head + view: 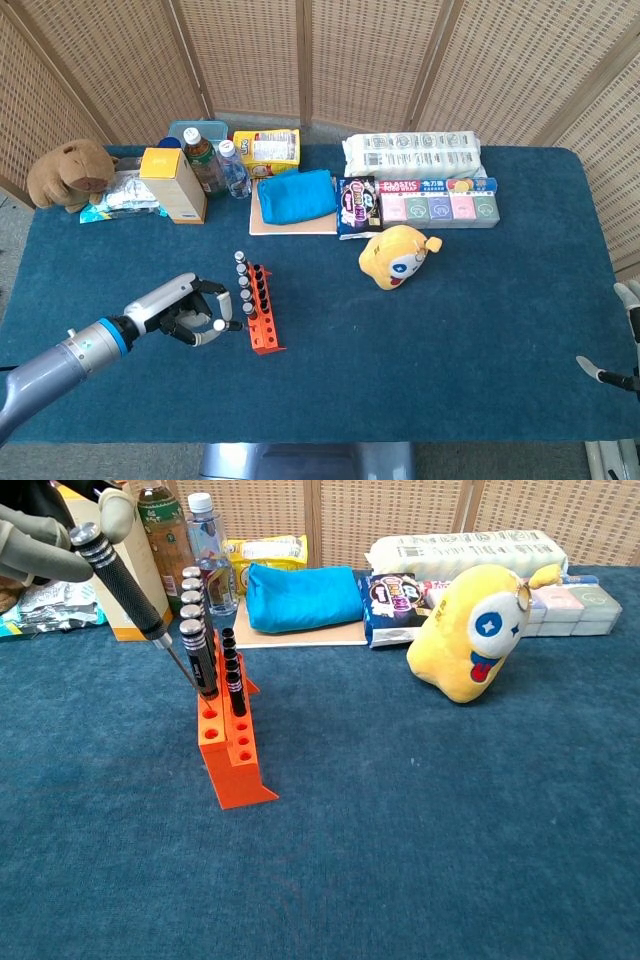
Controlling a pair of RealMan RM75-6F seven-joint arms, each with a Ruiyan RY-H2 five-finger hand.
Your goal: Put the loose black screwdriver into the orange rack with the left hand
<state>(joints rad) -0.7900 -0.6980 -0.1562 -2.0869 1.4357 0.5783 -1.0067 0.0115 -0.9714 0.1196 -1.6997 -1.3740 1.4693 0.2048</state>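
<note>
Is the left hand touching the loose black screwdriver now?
Touching. In the chest view the left hand pinches the top of the tilted black screwdriver between its fingers.

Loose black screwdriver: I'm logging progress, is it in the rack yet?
Not yet. The left hand holds the screwdriver tilted, tip near the orange rack.
</note>
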